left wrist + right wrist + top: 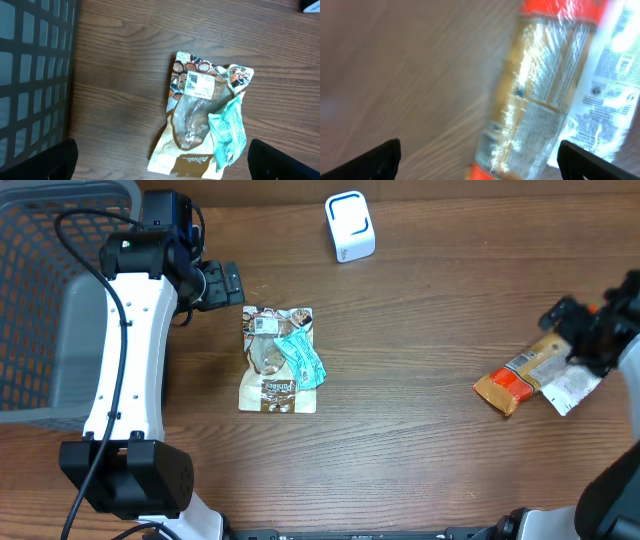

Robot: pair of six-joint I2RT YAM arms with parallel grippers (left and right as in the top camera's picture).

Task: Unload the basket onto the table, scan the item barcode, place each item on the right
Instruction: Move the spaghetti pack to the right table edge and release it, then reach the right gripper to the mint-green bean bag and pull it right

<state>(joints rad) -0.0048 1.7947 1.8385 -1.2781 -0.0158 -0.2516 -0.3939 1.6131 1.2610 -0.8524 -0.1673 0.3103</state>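
Overhead landmark: white scanner (350, 226), upright on the wooden table.
Wrapped bar (520, 377): flat on the table, well right of the scanner, touching a white packet (573, 388).
Right gripper (566, 332): over the bar's end, jaws wide, gripping nothing.
Left gripper (225, 284): left of the scanner, beside a snack pouch (279, 360), jaws wide, empty.

Orange-tan snack bar (515, 378); teal packet (303, 360); white scanner (350, 226); wood-grain table (430, 330).
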